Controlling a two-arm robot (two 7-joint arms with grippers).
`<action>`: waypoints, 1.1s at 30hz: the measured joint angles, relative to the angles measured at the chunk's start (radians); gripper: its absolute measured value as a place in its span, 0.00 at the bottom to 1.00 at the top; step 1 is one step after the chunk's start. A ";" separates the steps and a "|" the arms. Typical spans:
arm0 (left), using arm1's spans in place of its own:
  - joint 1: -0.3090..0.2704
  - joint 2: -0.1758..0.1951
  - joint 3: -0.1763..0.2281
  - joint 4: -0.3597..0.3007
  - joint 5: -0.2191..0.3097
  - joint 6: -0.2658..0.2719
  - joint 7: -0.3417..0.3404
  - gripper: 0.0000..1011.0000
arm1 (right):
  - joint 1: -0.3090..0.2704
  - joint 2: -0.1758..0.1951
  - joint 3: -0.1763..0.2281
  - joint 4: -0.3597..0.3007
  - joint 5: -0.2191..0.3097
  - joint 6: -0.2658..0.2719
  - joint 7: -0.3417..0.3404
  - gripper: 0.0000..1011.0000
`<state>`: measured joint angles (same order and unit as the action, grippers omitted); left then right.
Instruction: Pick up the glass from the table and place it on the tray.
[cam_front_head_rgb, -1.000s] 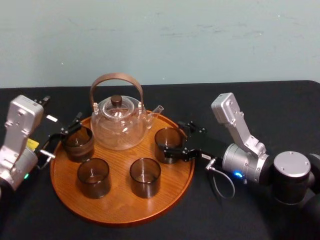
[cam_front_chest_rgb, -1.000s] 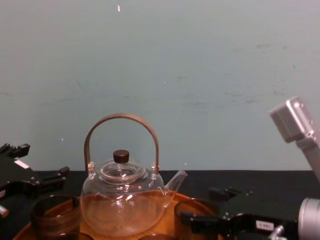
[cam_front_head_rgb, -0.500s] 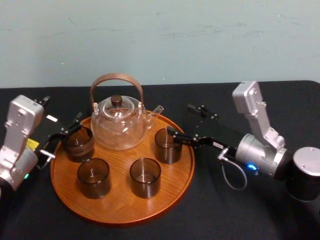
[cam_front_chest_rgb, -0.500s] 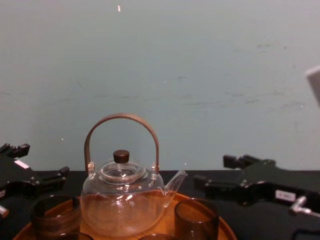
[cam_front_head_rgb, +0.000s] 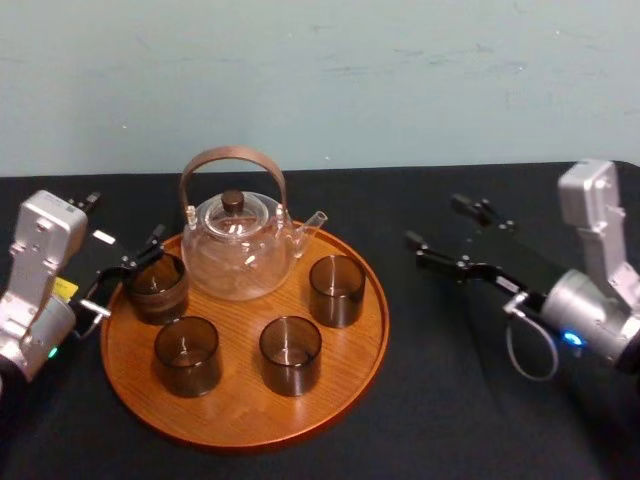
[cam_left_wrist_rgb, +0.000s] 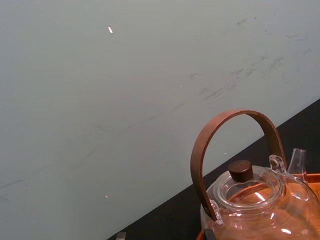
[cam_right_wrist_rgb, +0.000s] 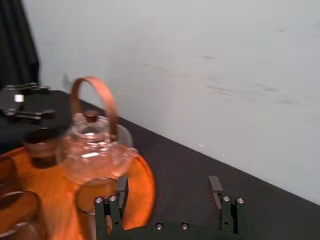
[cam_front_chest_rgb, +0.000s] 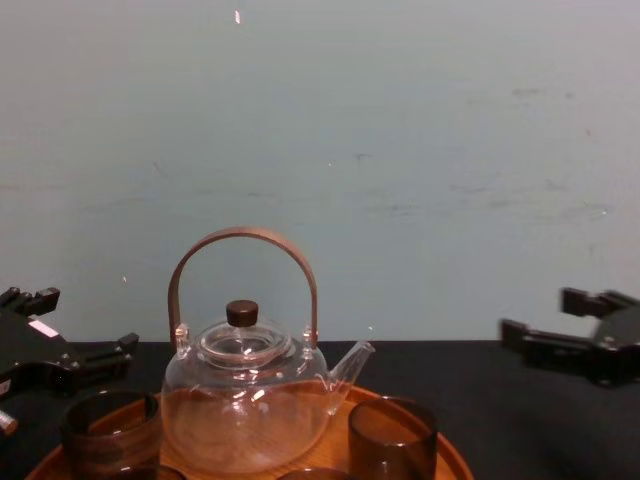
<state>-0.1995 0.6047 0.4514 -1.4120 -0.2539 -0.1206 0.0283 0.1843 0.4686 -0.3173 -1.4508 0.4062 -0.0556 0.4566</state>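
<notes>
Head view: glass (cam_front_head_rgb: 336, 290) upright on tray (cam_front_head_rgb: 245, 420) near right rim, judged placed; right gripper (cam_front_head_rgb: 432, 219) jaws wide over surface (cam_front_head_rgb: 450, 400), any retreat should stay high; left gripper (cam_front_head_rgb: 128, 268) jaws wide at tray's left.

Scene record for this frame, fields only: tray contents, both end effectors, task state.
tray: round, wooden, on black table
teapot: clear glass, at back of tray
glasses on tray: back-left glass; front-left glass; front-right glass; back-right glass
left end effector: open, at tray's left rim by back-left glass
right end effector: open, empty, over table right of tray
task state: every visible glass stands on tray
</notes>
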 joint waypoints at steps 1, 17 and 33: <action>0.000 0.000 0.000 0.000 0.000 0.000 0.000 0.99 | -0.007 0.003 0.009 -0.001 0.002 -0.002 -0.005 0.99; 0.000 0.000 0.000 0.000 0.000 0.000 0.000 0.99 | -0.098 0.015 0.135 -0.007 -0.010 -0.029 -0.092 0.99; 0.000 0.000 0.000 0.000 0.000 0.000 0.000 0.99 | -0.101 0.013 0.138 -0.004 -0.017 -0.029 -0.097 0.99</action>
<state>-0.1995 0.6047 0.4514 -1.4120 -0.2539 -0.1206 0.0283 0.0837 0.4812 -0.1790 -1.4547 0.3896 -0.0848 0.3591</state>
